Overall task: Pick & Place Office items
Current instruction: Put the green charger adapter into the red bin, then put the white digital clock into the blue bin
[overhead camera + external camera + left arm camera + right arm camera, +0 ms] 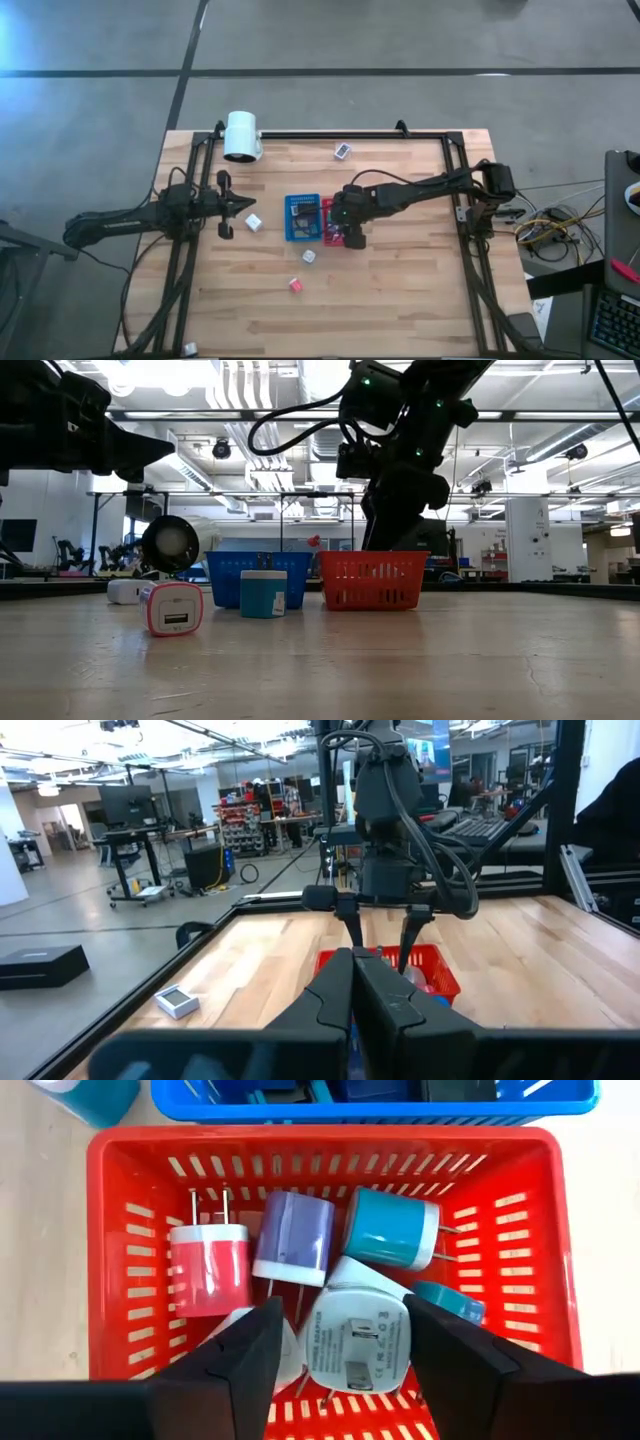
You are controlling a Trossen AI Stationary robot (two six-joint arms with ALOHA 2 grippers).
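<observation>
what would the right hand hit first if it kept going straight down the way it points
Most likely the white charger lying between the open fingers of the right hand, on the pile inside the red tray; how far below it lies is unclear.

Two trays side by side, touching, mid-table: blue tray (302, 218) left, red tray (330, 222) right. In the red tray, a heap of chargers (330, 1280). Right gripper (350, 228) above the red tray, a charger (355, 1335) between its parted fingers. Left gripper (246, 204) well left of the blue tray, cube (253, 222) just beside it. Cylinder (242, 136) at the back left. Two cubes (309, 256) (295, 285) in front of the trays, another (342, 150) behind them.
</observation>
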